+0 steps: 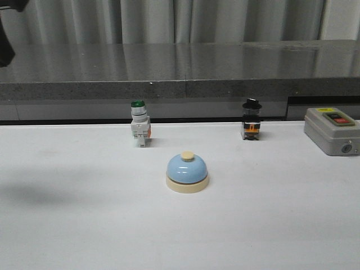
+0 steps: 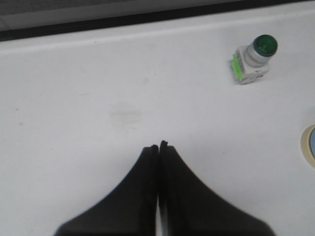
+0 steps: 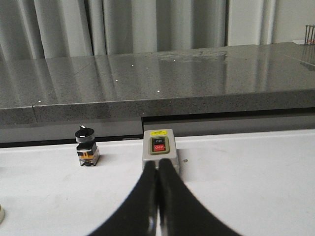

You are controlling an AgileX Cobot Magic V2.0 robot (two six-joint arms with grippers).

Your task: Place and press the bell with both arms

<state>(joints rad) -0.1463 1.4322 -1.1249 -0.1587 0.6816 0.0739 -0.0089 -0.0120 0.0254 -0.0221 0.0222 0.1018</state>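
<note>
The light-blue bell [image 1: 187,171] with a cream base and cream button stands upright on the white table, near its middle. Only the edge of its base [image 2: 310,146] and a sliver of its blue dome show in the left wrist view. My left gripper [image 2: 158,146] is shut and empty, above bare table well to the left of the bell. My right gripper [image 3: 157,162] is shut and empty, its tips in front of the grey box. The right gripper doesn't show in the front view; only a dark piece of the left gripper [image 1: 5,48] shows at the top left corner.
A green-capped white push-button switch [image 1: 139,125] stands behind the bell to the left, also in the left wrist view [image 2: 253,59]. A black knob switch [image 1: 251,120] stands back right. A grey box with red and green buttons [image 1: 332,130] sits far right. A dark stone ledge [image 1: 180,76] runs behind.
</note>
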